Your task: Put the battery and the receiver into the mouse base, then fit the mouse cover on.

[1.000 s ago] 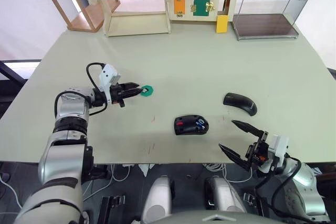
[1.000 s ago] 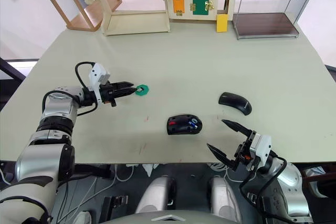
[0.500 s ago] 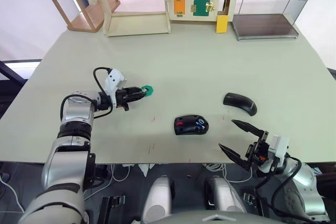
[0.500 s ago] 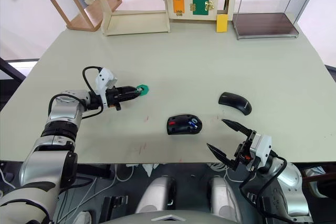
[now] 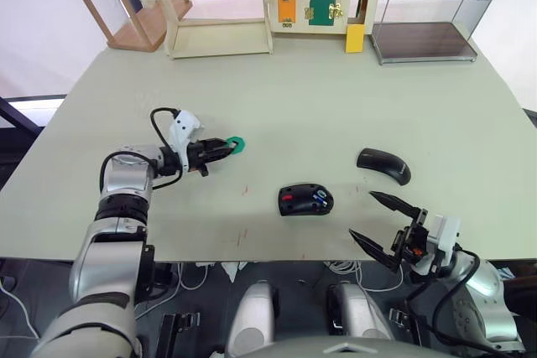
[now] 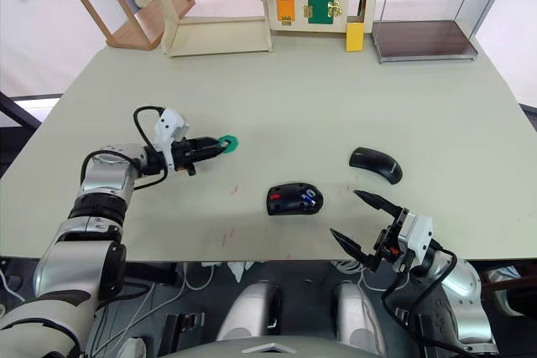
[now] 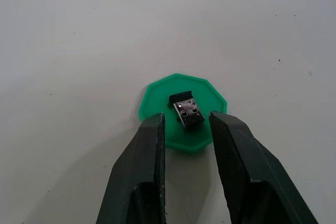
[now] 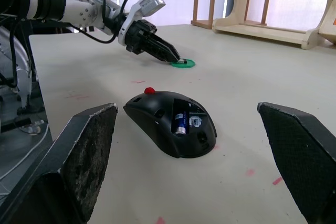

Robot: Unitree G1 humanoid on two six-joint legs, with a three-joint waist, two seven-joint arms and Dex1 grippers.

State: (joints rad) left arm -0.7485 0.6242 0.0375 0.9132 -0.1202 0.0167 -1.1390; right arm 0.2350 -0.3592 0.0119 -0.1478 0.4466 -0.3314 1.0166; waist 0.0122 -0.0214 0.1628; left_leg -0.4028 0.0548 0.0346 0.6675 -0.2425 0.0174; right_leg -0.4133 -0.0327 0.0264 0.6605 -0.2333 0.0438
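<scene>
The left gripper [image 7: 185,124] is straddling, part-open and gripping nothing, the tiny stiff black-and-silver receiver [image 7: 187,111] lying on a flat green disc [image 7: 182,113]; being light and likely slippery, it wants pinching across its narrow sides.

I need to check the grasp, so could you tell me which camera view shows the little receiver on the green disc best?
The left wrist view: the receiver lies close up on the green disc between the open left gripper fingers. In the eye views and the right wrist view only the disc is clear; the receiver is too small to tell.
</scene>
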